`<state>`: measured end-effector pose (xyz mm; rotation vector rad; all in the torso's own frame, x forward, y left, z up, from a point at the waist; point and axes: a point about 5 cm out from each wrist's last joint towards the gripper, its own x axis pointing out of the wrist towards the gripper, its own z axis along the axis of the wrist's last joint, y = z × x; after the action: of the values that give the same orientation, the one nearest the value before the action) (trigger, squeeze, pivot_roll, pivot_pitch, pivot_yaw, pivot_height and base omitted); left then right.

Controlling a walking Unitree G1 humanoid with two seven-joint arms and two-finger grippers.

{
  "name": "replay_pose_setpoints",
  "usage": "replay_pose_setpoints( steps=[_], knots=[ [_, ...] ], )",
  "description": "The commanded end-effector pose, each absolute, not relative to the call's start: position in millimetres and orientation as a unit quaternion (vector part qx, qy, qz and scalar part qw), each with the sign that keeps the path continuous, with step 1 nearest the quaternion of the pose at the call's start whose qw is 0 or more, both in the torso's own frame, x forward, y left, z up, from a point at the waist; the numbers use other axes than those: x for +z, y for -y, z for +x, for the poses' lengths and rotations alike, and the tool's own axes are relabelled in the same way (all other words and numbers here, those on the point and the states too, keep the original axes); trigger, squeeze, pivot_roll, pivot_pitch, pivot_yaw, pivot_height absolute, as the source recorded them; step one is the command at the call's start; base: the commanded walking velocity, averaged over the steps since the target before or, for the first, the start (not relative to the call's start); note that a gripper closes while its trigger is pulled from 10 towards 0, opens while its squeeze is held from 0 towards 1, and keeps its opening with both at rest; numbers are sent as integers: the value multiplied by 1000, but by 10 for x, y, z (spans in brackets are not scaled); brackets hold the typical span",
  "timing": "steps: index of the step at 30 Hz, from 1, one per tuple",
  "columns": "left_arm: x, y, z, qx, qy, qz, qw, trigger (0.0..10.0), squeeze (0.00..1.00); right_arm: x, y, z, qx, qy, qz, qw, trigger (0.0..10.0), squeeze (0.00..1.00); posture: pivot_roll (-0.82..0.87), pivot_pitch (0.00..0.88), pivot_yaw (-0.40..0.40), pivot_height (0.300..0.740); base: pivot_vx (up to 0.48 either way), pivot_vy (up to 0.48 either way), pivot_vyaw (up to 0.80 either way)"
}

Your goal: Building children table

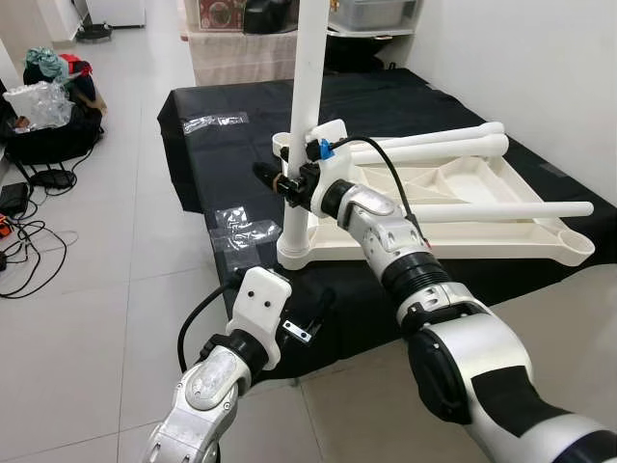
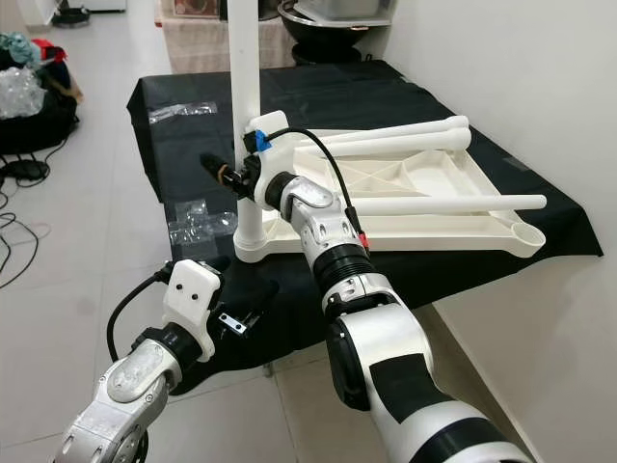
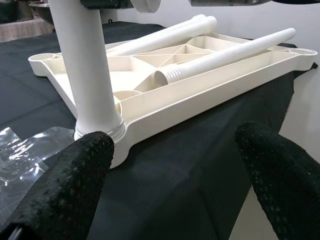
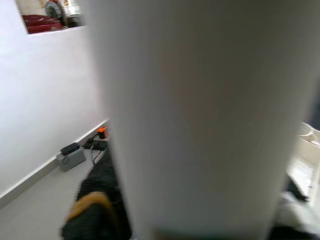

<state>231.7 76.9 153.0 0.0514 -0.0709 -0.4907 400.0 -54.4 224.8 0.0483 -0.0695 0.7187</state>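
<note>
An upturned white children's table top (image 1: 453,253) lies on a black cloth (image 1: 222,164). One white leg (image 1: 307,87) stands upright in its near-left corner socket. My right gripper (image 1: 284,181) is shut on this leg about a third of the way up; in the right wrist view the leg (image 4: 200,115) sits against a black finger (image 4: 90,220). Two loose legs (image 1: 434,145) lie across the top, and a third (image 1: 501,210) lies nearer me. My left gripper (image 1: 313,313) hangs open, low by the cloth's front edge, its fingers (image 3: 70,180) spread wide toward the socket corner.
Strips of clear tape lie on the cloth beside the socket corner, and another (image 1: 214,122) lies farther back. Bags and cables (image 1: 43,125) crowd the tiled floor at far left. A white wall (image 1: 540,68) runs along the right, and shelving (image 1: 241,29) stands behind.
</note>
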Motion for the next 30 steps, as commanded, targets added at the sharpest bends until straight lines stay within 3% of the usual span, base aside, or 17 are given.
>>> replay_pose_setpoints(
  steps=[1,6,10,11,12,14,17,22,23,30],
  knots=[
    [1510,-764,2310,-240,31,28,970,10000,0,2253,570,4014,335,40,29,941,0,0,29,32,-103,740,0,0,0],
    [1504,-765,2303,-239,30,28,970,10000,0,2165,645,4006,308,42,17,950,0,0,31,32,-102,740,0,0,0],
    [1503,-781,2303,-236,30,28,971,10000,0,2085,820,4049,206,36,20,978,0,0,31,32,-102,740,0,0,0],
    [1501,-803,2308,-231,30,29,972,10000,0,1993,1134,4079,23,23,7,999,0,0,28,32,-99,740,0,0,0],
    [1501,-803,2308,-231,30,29,972,10000,0,1993,1134,4079,23,23,7,999,0,0,28,32,-99,740,0,0,0],
    [1498,-800,2311,-232,30,31,972,10000,0,1956,1438,4006,-147,30,7,989,0,0,31,30,-95,740,0,0,0],
    [1500,-785,2308,-235,30,30,971,10000,0,1929,1508,3949,-204,26,26,978,0,0,31,27,-92,740,0,0,0],
    [1497,-777,2306,-238,30,31,970,10000,0,1906,1450,3943,-198,16,37,979,0,0,31,22,-90,740,0,0,0],
    [1493,-778,2306,-239,29,31,970,10000,0,1905,1370,3958,-166,17,41,985,10000,0,31,17,-89,740,0,0,0],
    [1485,-782,2305,-240,28,33,970,10000,0,1930,1279,3966,-131,29,34,990,10000,0,31,11,-86,740,0,0,0]
  ],
)
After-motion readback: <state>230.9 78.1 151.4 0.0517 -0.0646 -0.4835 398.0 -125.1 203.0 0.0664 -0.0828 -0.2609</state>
